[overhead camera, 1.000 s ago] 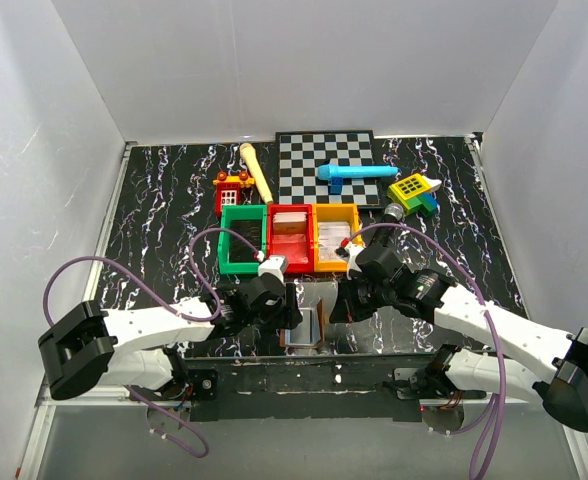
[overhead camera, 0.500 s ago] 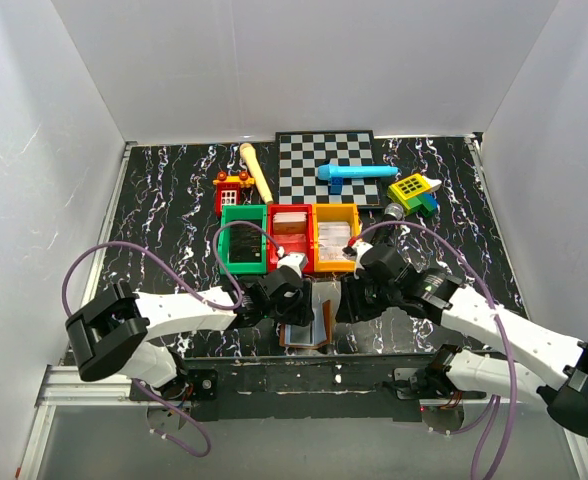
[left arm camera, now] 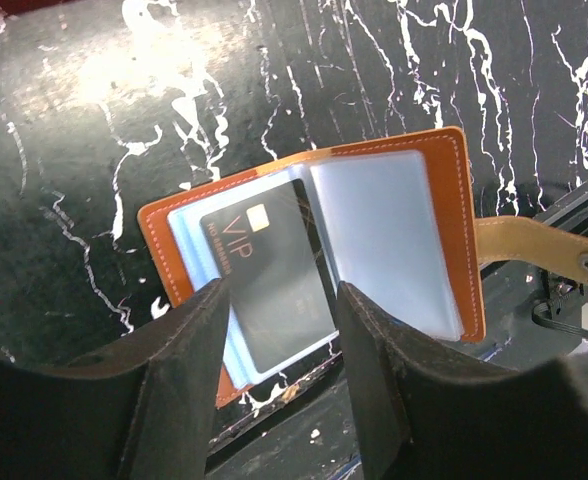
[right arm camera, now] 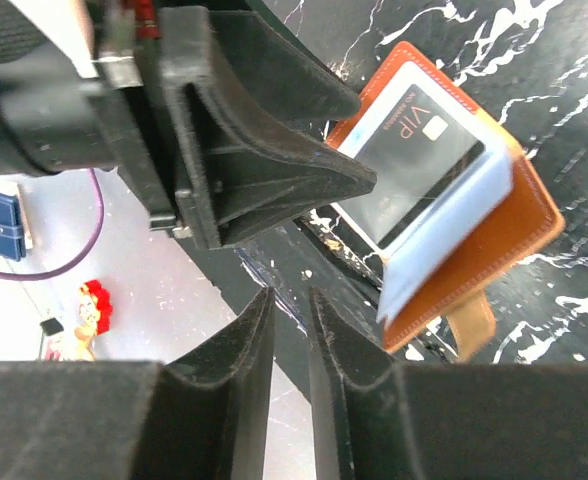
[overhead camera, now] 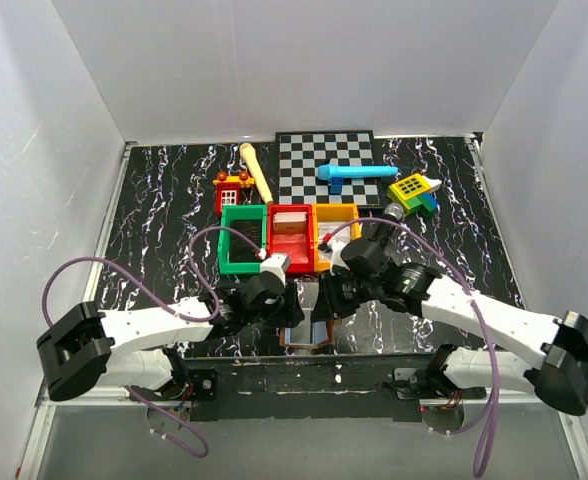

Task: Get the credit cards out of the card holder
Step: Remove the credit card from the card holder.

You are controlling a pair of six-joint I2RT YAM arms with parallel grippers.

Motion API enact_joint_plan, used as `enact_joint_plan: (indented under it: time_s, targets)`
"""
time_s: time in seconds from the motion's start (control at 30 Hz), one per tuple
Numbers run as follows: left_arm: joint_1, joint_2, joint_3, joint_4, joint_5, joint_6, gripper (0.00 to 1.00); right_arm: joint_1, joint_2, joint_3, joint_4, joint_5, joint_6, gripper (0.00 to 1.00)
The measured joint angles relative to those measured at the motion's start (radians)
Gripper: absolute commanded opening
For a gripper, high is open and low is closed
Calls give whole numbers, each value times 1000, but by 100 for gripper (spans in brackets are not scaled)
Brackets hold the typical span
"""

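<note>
The card holder (overhead camera: pixel 307 332) lies open near the table's front edge, brown leather (left arm camera: pixel 452 210) with pale clear sleeves. A black VIP card (left arm camera: pixel 269 285) sits in a raised sleeve. My left gripper (left arm camera: pixel 281 292) is open and straddles that sleeve's lower end, its fingers on either side of the card. In the right wrist view the left fingers (right arm camera: pixel 274 170) point at the sleeve beside the card (right arm camera: pixel 414 150). My right gripper (right arm camera: pixel 289 297) hangs just off the holder's (right arm camera: pixel 504 250) near corner. Its jaws stand a narrow gap apart with nothing between them.
Green (overhead camera: pixel 242 240), red (overhead camera: pixel 290 232) and orange (overhead camera: pixel 330 222) bins stand just behind the grippers. Farther back lie a chessboard (overhead camera: pixel 314 160), a blue tool (overhead camera: pixel 354 173), a toy house (overhead camera: pixel 234 188), a wooden stick (overhead camera: pixel 257 170) and a yellow-green block (overhead camera: pixel 412 190). The holder's strap (left arm camera: pixel 534 250) sticks out to the right, short of the table edge.
The right gripper has moved left to the holder, its jaws opening wide and then narrowing. The left arm swung forward, then came back to the holder's left side.
</note>
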Motion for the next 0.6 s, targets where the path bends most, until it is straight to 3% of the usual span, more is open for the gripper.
enact_joint_plan:
  time_s: [0.17,0.6]
  targets:
    - [0,-64,-61,-1,-13,-24,41,9,107,-39,105,-30,64,23]
    - [0,-32,-84,49,-12,-41,36,-14,245,-162,146,35,138,23]
